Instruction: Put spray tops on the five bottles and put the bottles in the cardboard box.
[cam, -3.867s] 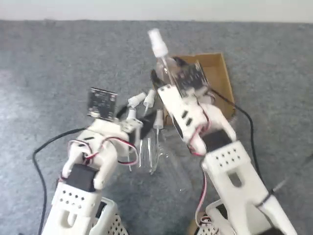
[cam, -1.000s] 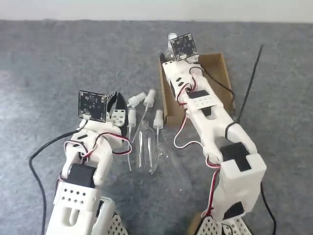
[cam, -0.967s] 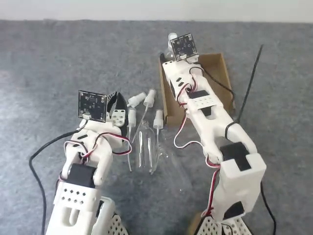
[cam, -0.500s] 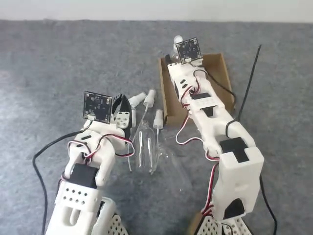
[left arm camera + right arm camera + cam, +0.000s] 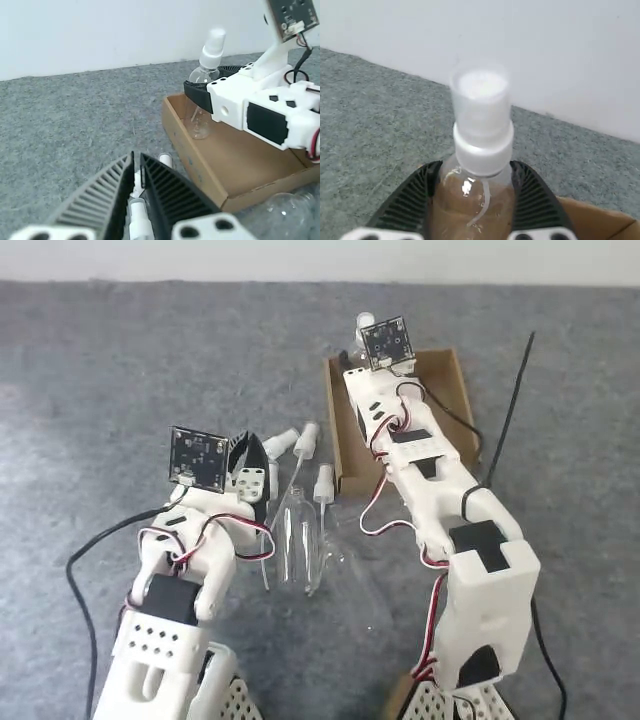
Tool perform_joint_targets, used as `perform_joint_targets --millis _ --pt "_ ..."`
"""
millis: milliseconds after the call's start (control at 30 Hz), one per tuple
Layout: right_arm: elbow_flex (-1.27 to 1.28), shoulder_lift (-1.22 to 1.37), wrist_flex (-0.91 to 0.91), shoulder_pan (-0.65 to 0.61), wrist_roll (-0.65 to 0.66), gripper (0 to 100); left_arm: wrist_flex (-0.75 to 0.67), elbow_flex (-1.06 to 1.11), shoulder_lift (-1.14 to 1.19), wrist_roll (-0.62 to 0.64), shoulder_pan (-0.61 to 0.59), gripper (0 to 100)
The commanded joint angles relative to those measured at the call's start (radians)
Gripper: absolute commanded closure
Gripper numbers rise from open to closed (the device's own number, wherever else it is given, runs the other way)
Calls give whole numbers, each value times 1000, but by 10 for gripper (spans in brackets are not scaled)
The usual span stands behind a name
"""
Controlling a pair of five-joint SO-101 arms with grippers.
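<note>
My right gripper (image 5: pixel 358 352) is shut on a clear bottle (image 5: pixel 479 200) with a white spray top (image 5: pixel 481 100) on it. It holds the bottle upright over the far corner of the cardboard box (image 5: pixel 455 390). In the left wrist view that bottle (image 5: pixel 200 120) hangs just inside the box (image 5: pixel 235 165). My left gripper (image 5: pixel 250 452) is low over the carpet, shut, its tips nearly touching (image 5: pixel 138 162). Loose spray tops (image 5: pixel 308 438) lie just beyond it. Several clear bottles (image 5: pixel 300 530) lie on their sides between the arms.
Grey carpet covers the floor, with a white wall at the far edge. White baskets (image 5: pixel 225 695) sit at the near edge by both arm bases. A black cable (image 5: pixel 510 410) runs to the right of the box.
The right arm came down from a raised pose and stretched out, carrying the bottle to the box's far corner. The left gripper shifted slightly left and its fingers drew together.
</note>
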Motion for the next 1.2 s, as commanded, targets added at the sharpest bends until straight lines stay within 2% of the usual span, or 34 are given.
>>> perform_joint_targets --millis 0,600,800,1167 --pt "-32 -19 -19 -2 9 991 -23 -8 -9 -6 3 989" --pt "-12 -19 -21 -4 11 988 -23 -10 -9 -6 2 988" --pt "5 -21 -19 -5 11 884 -23 -10 -9 -6 2 988" --pt "14 -25 -18 -16 12 870 -23 -10 -9 -8 2 988"
